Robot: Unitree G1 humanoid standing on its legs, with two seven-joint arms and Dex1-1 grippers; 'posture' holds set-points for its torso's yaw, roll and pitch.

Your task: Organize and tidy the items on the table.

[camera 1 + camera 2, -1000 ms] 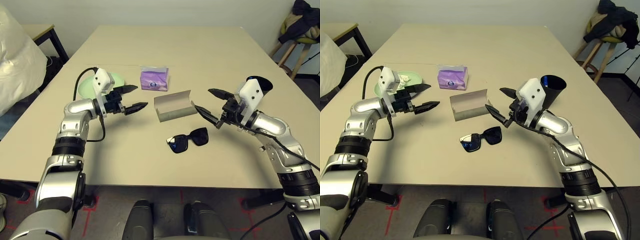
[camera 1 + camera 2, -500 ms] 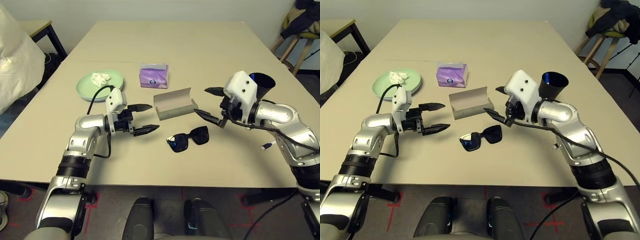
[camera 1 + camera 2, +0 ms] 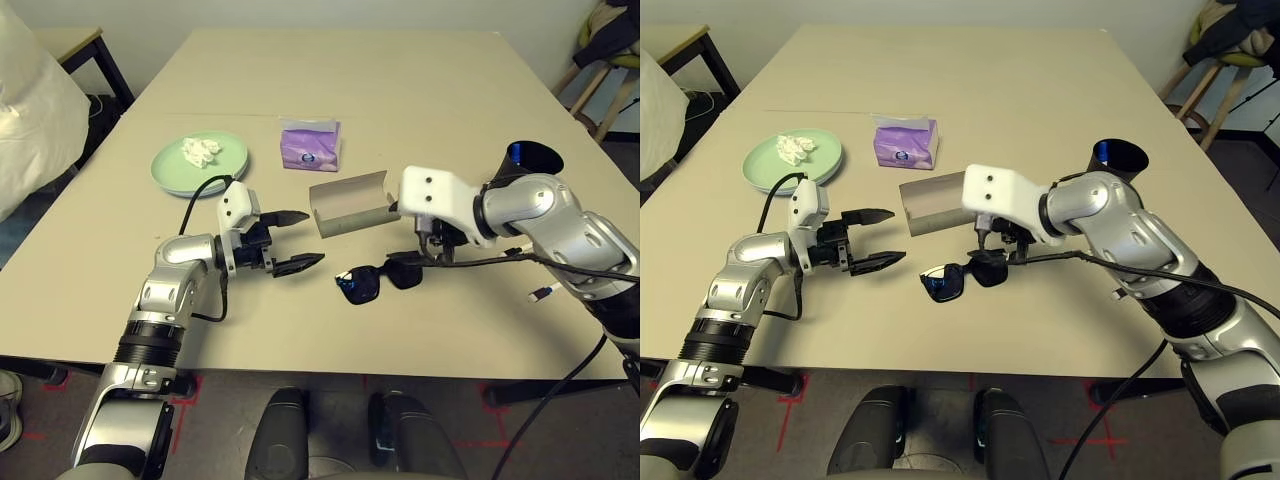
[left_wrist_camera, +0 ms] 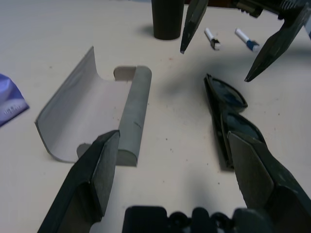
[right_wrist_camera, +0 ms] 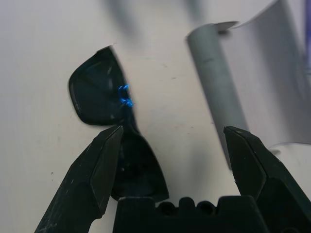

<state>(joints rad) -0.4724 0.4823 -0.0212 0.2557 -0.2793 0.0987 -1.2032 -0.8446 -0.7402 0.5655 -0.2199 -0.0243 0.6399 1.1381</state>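
My right gripper (image 5: 170,167) hung spread and empty over the sunglasses (image 3: 378,280), not yet lined up to take them. They lay beside the open glasses case (image 3: 350,203). My left gripper (image 3: 290,241) waited nearby, unclenched, holding nothing.

My right gripper (image 4: 233,43) hangs spread-fingered just above the folded black sunglasses (image 3: 377,280), with bare beige tabletop (image 3: 400,110) around them. Close behind the glasses, the open grey oblong glasses case (image 3: 349,203) blocks the far side. My left gripper (image 3: 296,240), fingers apart, faces them across an unobstructed strip of table. The black cup (image 3: 526,160) and white pens (image 4: 212,39) stand farther off.
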